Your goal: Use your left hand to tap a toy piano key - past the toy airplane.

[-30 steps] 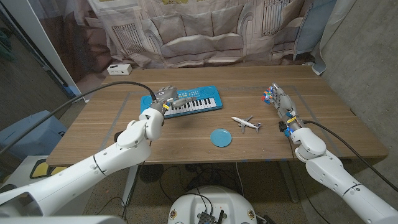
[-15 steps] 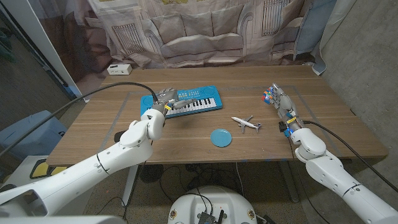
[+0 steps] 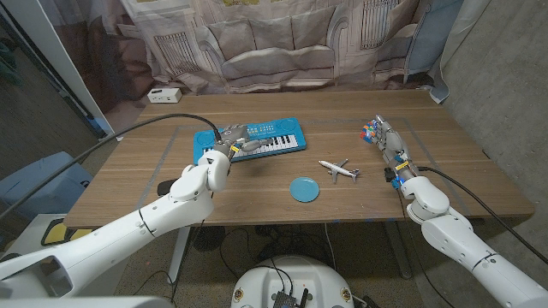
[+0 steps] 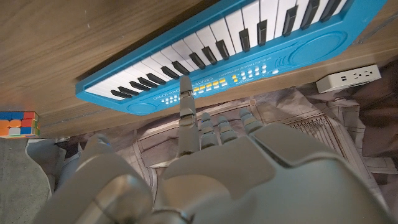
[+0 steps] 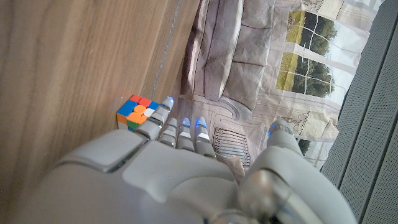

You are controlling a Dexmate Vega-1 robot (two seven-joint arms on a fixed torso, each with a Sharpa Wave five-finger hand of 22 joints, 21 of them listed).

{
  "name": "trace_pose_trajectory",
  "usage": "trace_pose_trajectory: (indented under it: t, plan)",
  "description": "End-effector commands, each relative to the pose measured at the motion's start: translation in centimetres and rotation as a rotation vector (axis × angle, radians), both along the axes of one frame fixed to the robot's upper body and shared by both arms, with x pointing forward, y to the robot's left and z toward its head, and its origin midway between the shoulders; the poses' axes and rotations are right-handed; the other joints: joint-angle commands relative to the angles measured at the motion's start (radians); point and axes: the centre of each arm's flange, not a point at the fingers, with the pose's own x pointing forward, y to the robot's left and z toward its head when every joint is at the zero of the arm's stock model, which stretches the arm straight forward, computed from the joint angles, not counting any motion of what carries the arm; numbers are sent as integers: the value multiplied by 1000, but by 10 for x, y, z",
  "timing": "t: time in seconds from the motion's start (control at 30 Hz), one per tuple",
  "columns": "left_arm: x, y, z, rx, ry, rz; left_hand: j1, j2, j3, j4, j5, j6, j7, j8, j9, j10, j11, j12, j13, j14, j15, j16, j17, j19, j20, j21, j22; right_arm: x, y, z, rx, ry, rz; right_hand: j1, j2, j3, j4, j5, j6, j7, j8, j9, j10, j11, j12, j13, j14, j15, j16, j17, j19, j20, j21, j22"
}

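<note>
1. The toy piano (image 3: 254,141) lies flat on the wooden tabletop (image 3: 128,184), toward its far side on the robot's left half.
2. The left hand (image 3: 235,141) hovers over the piano's near-left portion. In the left wrist view one finger (image 4: 186,99) is extended, its tip at the back ends of the keys, by the control panel; the remaining fingers are curled in. It holds nothing. Whether the fingertip touches the piano cannot be told.
3. The toy airplane (image 3: 340,168) sits on the tabletop, right of the piano and nearer the robot.
4. A blue disc (image 3: 304,189) lies just beside the airplane, on the near side.
5. The right hand (image 3: 387,144) hovers on its edge above the right side of the tabletop, fingers straight, gripping nothing. A colour cube (image 5: 137,112) lies at its fingertips.
</note>
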Motion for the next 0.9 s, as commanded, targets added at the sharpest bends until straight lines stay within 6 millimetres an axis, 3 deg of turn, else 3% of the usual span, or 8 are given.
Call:
trace_pose_trajectory:
  t: [0.03, 0.9]
  plan:
    - [4, -7, 0, 20, 13, -7, -5, 3, -7, 0, 6, 5, -5, 2, 4, -8, -4, 2, 2, -7, 1, 6, 3, -3, 2, 3, 5, 0, -3, 2, 0, -8, -3, 3, 5, -8, 0, -3, 8, -4, -3, 5, 6, 3, -2, 4, 6, 0, -6, 5, 7, 4, -3, 5]
    - [20, -10, -12, 33, 41, 23, -2, 10, -8, -1, 7, 47, -6, 16, 4, 0, -7, 10, 2, -6, -2, 9, 2, -7, 3, 5, 5, 2, -5, 0, 8, 6, -7, 3, 6, -9, 0, -2, 11, -4, -3, 5, 8, 3, -4, 4, 7, 1, -7, 5, 11, 4, -13, 5]
